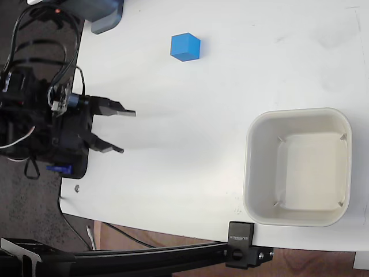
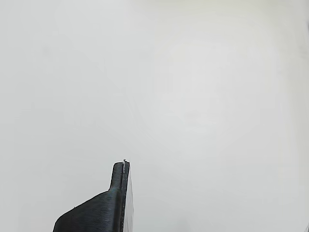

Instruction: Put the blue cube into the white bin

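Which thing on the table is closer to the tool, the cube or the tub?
The blue cube, upper middle in the fixed view; the white bin sits farther right.

white table | on it: blue cube upper left, white bin lower right, well apart

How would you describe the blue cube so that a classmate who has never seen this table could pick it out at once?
In the fixed view, start at the white table and find the white bin at the lower right. Look up and left toward the top edge: the blue cube sits alone there, apart from the bin and the gripper. It is the only small, bright-blue, sharp-edged block; the grey-blue object nearby is larger, duller and rounded.
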Motion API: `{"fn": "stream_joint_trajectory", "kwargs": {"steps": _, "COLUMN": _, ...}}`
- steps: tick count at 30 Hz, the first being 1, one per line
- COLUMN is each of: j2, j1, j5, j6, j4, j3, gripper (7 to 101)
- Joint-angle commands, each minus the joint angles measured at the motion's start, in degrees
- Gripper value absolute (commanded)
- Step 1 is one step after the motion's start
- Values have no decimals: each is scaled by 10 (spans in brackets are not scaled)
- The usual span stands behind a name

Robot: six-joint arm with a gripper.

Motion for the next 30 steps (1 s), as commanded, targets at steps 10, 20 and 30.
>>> {"fn": "stream_joint_trajectory", "kwargs": {"steps": 10, "j2": -261, "j1": -258, "j5": 160, "j6": 244, "j4": 60, "j3": -290, "gripper": 1003}}
{"fn": "stream_joint_trajectory", "kwargs": {"steps": 20, "j2": -376, "j1": -345, "j5": 242, "j6": 330, "j4": -22, "j3": -315, "gripper": 1003}}
{"fn": "stream_joint_trajectory", "kwargs": {"steps": 30, "j2": -423, "j1": -367, "j5": 265, "j6": 361, "j4": -74, "j3": -303, "gripper": 1003}}
